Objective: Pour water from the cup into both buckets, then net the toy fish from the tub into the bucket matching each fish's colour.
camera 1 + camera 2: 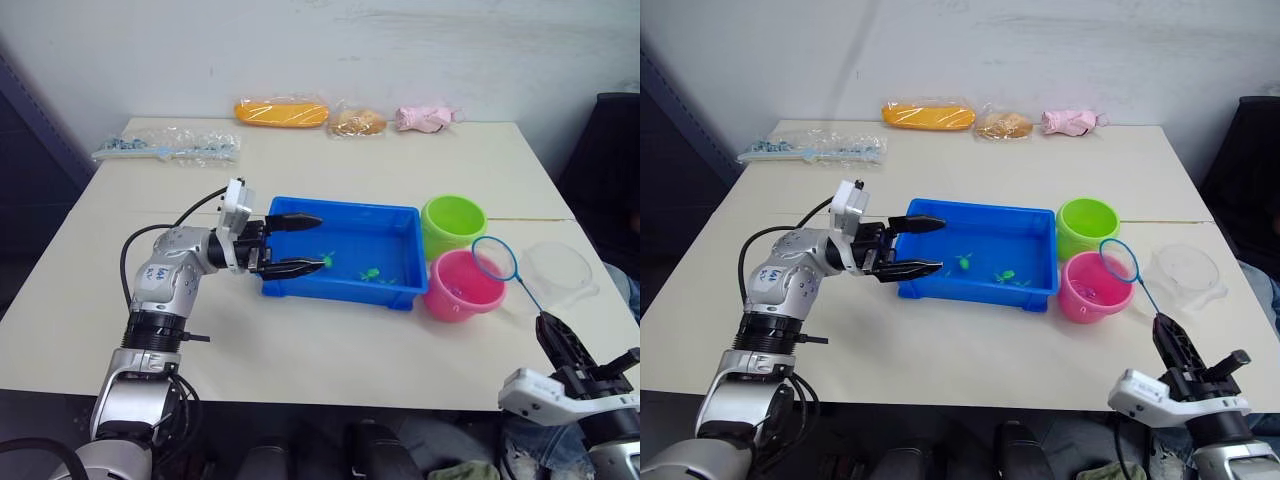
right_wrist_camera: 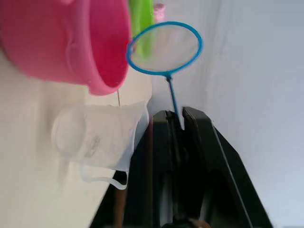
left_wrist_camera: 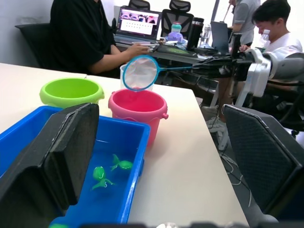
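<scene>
From my head camera, taking the blue tub [image 1: 395, 296] as my anchor: my left gripper [image 1: 308, 243] hangs spread wide and empty over the tub's left end, one finger above the water and one along the near rim. Just right of the tub stand two buckets, the green bucket [image 1: 453, 224] behind and the pink bucket [image 1: 462, 285] in front, with one clear cup [image 1: 557, 274] further right again. My right gripper [image 1: 549, 330], well right of the tub and nearer to me, is clenched on the handle of the one net [image 1: 495, 258], whose hoop hovers over the pink bucket's far-right rim. In the tub I count about three green fish [image 1: 369, 272], though they are tiny and I may be off. My left wrist camera shows two green fish close together in the water, with both buckets beyond the tub's end and the hoop above the pink one. My right wrist camera shows the thin handle pinched between my fingers [image 2: 199, 142]. My worry: that handle is slim and could twist in my grip, and swinging the hoop back toward the tub could clip a light bucket or bump my left fingers parked there.
</scene>
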Action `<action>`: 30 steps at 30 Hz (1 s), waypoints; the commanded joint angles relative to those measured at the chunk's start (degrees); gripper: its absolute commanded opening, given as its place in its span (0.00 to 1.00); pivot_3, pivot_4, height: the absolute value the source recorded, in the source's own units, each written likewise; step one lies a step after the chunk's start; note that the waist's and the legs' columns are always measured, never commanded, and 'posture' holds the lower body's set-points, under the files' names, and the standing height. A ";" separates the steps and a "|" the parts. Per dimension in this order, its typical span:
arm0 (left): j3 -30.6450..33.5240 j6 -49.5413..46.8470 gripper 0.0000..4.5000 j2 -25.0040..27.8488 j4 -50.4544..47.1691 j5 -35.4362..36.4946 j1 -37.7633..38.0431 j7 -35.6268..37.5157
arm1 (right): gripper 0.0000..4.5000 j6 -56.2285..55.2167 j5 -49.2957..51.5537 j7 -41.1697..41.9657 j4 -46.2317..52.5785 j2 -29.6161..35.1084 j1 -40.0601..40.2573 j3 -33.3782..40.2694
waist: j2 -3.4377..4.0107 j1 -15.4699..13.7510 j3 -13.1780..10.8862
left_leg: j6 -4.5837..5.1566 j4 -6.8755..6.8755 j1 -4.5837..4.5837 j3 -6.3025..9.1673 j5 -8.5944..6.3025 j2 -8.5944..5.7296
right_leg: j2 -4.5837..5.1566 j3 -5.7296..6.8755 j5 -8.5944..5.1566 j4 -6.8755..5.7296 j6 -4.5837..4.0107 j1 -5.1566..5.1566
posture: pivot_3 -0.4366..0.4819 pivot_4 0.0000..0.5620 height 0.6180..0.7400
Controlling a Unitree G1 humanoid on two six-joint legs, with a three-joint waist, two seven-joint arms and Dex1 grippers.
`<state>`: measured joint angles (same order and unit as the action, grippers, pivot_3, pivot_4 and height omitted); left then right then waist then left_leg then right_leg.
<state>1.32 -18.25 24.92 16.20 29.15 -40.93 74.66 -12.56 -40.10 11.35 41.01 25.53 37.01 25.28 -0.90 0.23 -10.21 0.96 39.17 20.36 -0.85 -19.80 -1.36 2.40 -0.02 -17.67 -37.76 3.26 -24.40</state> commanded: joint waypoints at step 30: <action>10.39 3.09 1.00 13.25 -8.11 -0.76 12.19 -8.41 | 0.00 65.20 46.64 42.10 -17.66 37.20 -83.27 -43.82 | 0.04 -0.02 -0.04 | 0.06 0.02 1.11 0.35 -0.04 0.01 | 0.32 0.49 -0.02 0.31 -0.04 -0.94 | 0.48 0.27 1.00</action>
<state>11.61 -16.06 37.93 10.90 27.89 -28.60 66.35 51.30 8.16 52.02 23.69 62.51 -43.97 -17.92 -0.85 0.21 -10.25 0.98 39.19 21.54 -0.51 -19.82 -1.35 2.71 0.45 -17.69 -37.50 3.22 -25.44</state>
